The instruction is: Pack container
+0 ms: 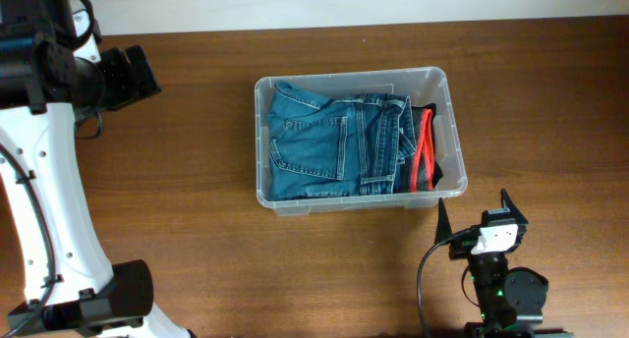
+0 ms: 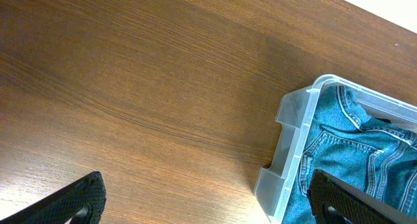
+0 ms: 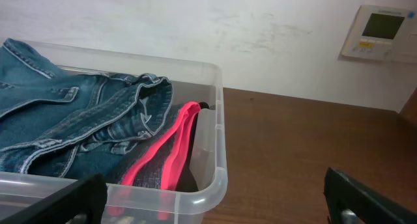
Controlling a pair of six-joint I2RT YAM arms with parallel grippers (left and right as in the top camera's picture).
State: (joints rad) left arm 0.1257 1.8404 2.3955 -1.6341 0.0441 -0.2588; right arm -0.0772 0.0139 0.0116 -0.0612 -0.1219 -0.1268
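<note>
- While nothing is held, container (image 1: 261, 151) sits central on counter (image 1: 177, 161), jeans (image 1: 324, 141) and red-trimmed dark garment (image 1: 425, 151) inside.
- Left fingers (image 2: 81, 198) wide, over bare counter.
- Right fingers (image 3: 365, 198) wide, near container's front corner.

Ahead of the right gripper (image 3: 212, 201), the jeans (image 3: 65, 126) cover most of a dark, red-banded garment (image 3: 172, 152) (its kind unclear); the container (image 3: 220, 172) runs off frame leftward.
</note>
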